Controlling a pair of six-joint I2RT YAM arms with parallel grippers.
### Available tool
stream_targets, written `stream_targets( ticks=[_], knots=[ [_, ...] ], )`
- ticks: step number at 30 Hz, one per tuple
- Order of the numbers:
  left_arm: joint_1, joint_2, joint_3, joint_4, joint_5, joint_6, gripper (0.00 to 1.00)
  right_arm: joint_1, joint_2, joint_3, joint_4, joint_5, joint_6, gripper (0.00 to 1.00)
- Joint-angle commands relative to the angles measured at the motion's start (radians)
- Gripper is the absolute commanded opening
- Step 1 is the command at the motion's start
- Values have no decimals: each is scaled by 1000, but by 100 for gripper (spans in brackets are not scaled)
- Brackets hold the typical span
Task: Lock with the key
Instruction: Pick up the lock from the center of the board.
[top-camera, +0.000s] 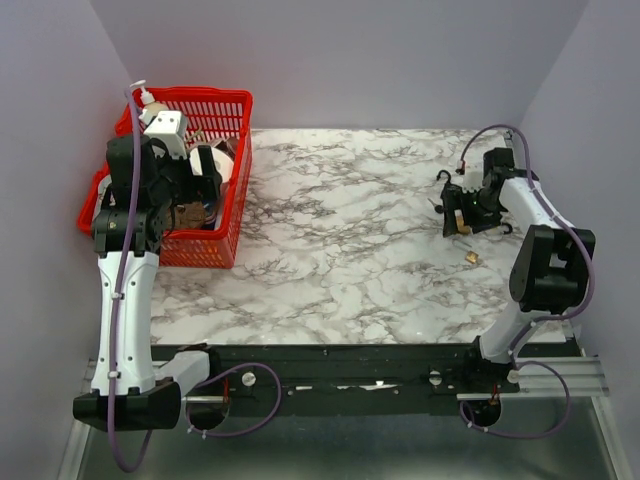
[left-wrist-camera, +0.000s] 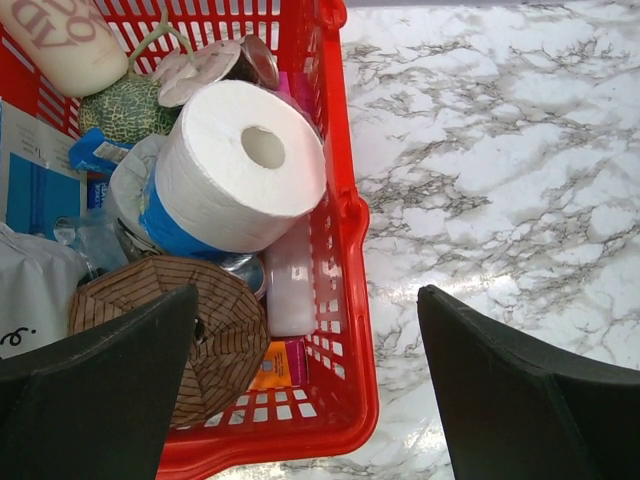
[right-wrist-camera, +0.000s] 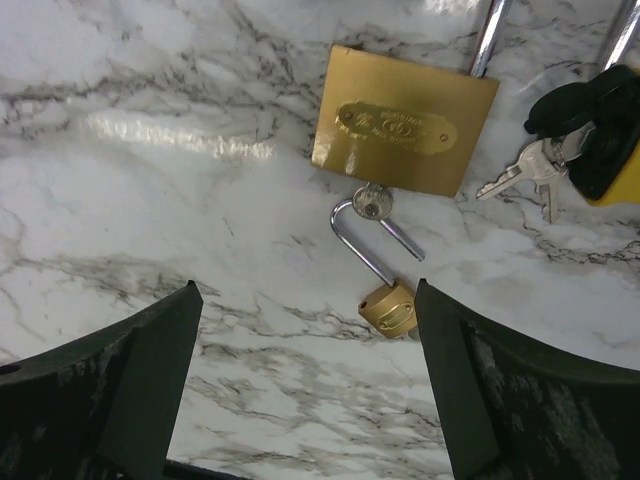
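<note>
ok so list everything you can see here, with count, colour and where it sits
large square brass padlock: one, gold, on the table ahead of the right claw
small brass padlock: one, gold, shackle open, beside the large one
bunch of silver keys: one, silver, right of the large padlock
red plastic mesh basket: one, red, table's left side
white toilet paper roll: one, white, in the basket
brown striped round item: one, brown, in the basket
marble-patterned table: one, white and grey
left claw: one, black, open, over the basket's edge
right claw: one, black, open, above the padlocks
</note>
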Motion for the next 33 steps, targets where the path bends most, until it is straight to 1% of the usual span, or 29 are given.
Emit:
stream_targets(
  ticks=[1,3,4,8,12,15,23,30,33],
  knots=[
    [5,-41,-30,37,54,26,99,-7,-77,-99,16,12,-144,96],
    [5,-38,-24,28,94,38,99,-23,-65,-118,7,29,-180,95],
    [5,-40,-22,25,162,48,99,-26,-59,-113,-2,21,-190,94],
    [6,-72,-50,58,304,97,99,-35,-46,-116,-8,-10,-264,93],
    [6,-95,-64,62,313,98,99,-55,-56,-132,-7,-45,-371,93],
    [5,-92,-59,45,316,115,99,-58,-37,-133,-2,-10,-417,91],
    [5,-97,-64,37,349,134,99,-79,30,-145,16,21,-514,83],
    [5,-98,-74,55,367,124,99,-92,38,-195,64,18,-579,79],
    [5,-103,-85,69,373,121,99,-92,40,-205,73,19,-597,76]
  ],
)
